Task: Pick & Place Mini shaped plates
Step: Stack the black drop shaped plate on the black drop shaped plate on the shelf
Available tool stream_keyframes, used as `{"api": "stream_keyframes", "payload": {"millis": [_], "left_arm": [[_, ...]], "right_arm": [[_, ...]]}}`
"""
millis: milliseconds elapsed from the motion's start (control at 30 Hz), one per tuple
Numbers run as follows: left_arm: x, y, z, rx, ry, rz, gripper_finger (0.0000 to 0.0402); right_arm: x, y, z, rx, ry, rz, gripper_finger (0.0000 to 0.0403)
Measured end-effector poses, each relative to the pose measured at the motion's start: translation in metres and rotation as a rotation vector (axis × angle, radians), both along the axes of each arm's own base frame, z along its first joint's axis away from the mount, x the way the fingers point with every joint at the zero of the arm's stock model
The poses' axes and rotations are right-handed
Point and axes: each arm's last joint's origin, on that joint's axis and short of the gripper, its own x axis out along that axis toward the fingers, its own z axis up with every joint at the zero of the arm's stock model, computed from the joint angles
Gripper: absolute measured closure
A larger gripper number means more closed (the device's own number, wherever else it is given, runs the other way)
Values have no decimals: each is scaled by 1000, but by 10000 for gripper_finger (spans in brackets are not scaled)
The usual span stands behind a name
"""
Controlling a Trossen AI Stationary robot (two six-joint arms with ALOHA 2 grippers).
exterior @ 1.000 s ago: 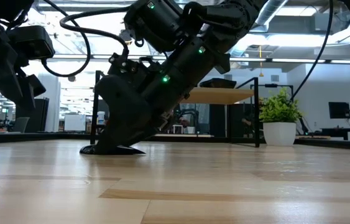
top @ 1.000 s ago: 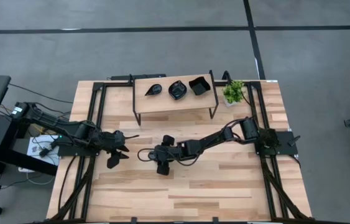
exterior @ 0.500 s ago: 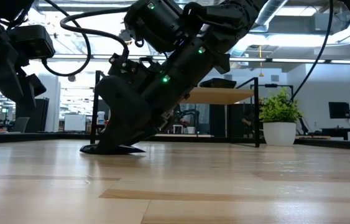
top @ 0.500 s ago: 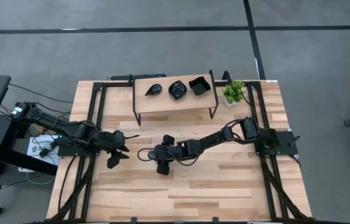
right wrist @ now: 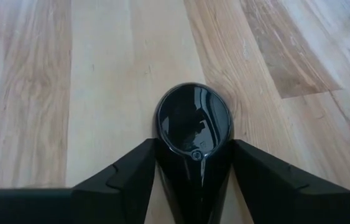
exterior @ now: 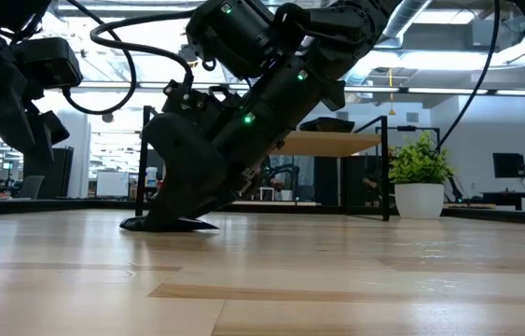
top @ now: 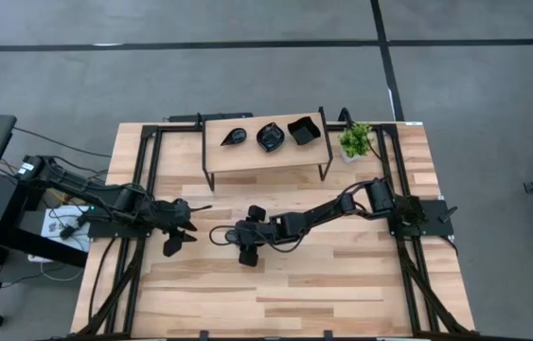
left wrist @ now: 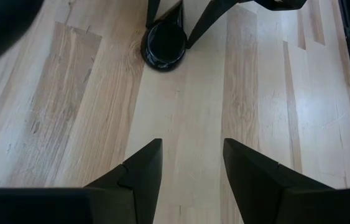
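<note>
At frame centre on the surface (top: 342,284), two arms meet. Upper middle, one shelf (top: 247,156) carries three plates (top: 270,136). A fourth plate (right wrist: 193,124) lies on the wood, the right end effector (right wrist: 193,165) pinching it; the left end effector (left wrist: 190,165) hangs spread and empty. One plant (top: 356,140) sits upper right.

Overhead and table-level cameras, plus two close wrist cameras, sharing the wooden table (top: 342,275).
</note>
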Motion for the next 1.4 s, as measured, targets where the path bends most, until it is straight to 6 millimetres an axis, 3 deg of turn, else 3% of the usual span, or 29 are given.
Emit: {"api": "stream_keyframes", "payload": {"millis": [467,1133,1400], "left_arm": [[0,0,0,5,-2,5,230],[1,0,0,6,-10,7,230],[-2,2,-2,-57,53,86,230]], "right_arm": [[0,0,1,1,1,1,198],[17,-4,30,-31,-48,25,199],[18,-6,32,-29,-53,19,195]]}}
